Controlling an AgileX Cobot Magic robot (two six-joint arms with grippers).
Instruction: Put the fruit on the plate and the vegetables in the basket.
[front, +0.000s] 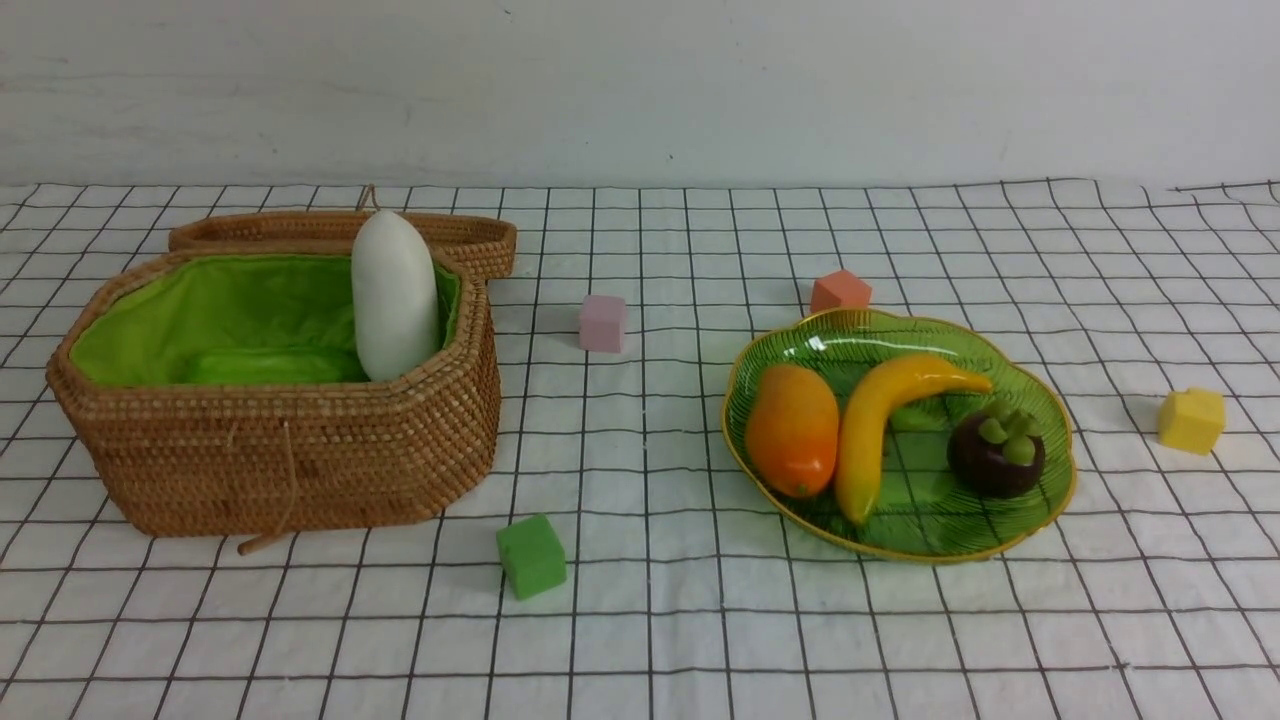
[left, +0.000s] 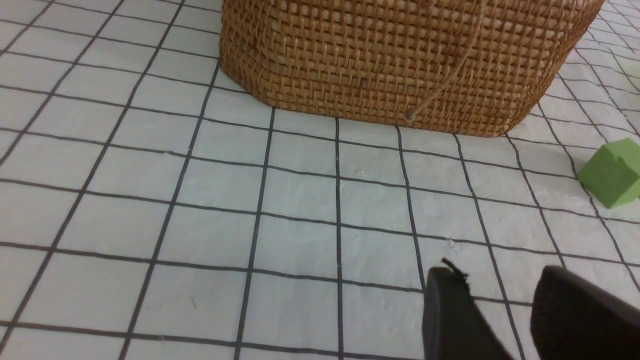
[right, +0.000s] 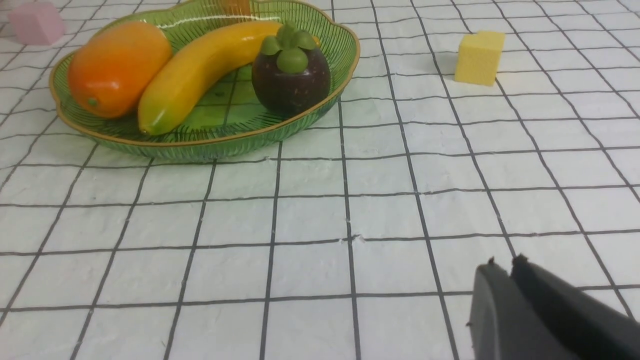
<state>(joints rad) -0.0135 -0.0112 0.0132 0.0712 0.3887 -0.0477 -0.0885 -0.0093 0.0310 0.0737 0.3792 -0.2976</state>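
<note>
Left tool (left: 500, 280) low over the table (left: 300, 210), jaws parted, nothing between them, basket (front: 280, 450) beyond it. At frame left, radish (front: 394, 295) propped upright in that basket. Right of center, plate (front: 1040, 500) bearing mango (front: 792, 430), banana (front: 880, 425), mangosteen (front: 996, 455). Right tool (right: 505, 265) low, pinched nearly together, empty, plate well beyond it.

Front view facing whole cloth, left wrist low near basket (left: 400, 60), right wrist low near plate (right: 210, 142)
</note>
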